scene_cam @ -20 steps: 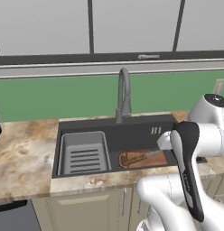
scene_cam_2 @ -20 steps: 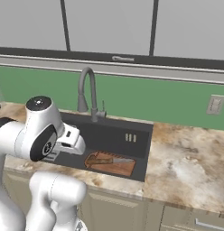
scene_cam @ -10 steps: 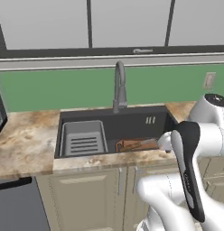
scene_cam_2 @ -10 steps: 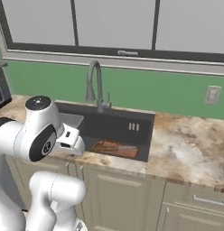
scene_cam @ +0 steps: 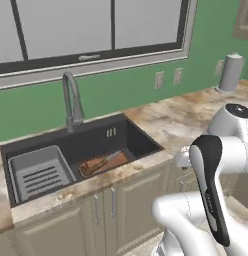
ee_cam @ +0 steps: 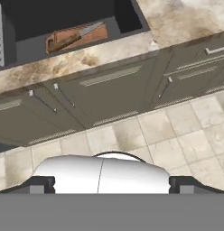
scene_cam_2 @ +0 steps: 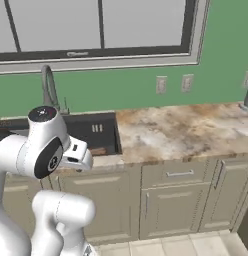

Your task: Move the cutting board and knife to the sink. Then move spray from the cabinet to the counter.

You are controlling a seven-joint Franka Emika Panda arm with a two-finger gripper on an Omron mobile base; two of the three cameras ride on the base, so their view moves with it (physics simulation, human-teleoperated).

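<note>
The reddish-brown cutting board [scene_cam: 107,163] lies in the right basin of the black sink [scene_cam: 142,136], with the knife [scene_cam: 94,164] on top of it. The hand view looks down on the board [ee_cam: 89,38] and the knife [ee_cam: 73,38], silver blade to the right, and on the sink [ee_cam: 23,22]. A sliver of the board [scene_cam_2: 98,150] shows past my arm. My gripper [ee_cam: 112,184] hangs in front of the lower cabinets, over the floor, open and holding nothing, well apart from the sink. The marbled counter [scene_cam: 181,117] [scene_cam_2: 186,130] runs to the right. The spray is out of view.
A grey rack [scene_cam: 38,172] fills the sink's left basin, behind it the faucet [scene_cam: 71,100] [scene_cam_2: 48,87]. A paper towel roll [scene_cam: 230,72] stands at the counter's far right. A beige wall cabinet's corner [scene_cam: 243,20] shows above it. Lower cabinet doors [scene_cam_2: 176,200] front the tiled floor [ee_cam: 168,131].
The whole picture has shifted: the base has moved right, so the sink now sits further left and more counter shows. Board and knife stay in the sink. The gripper stays open.
</note>
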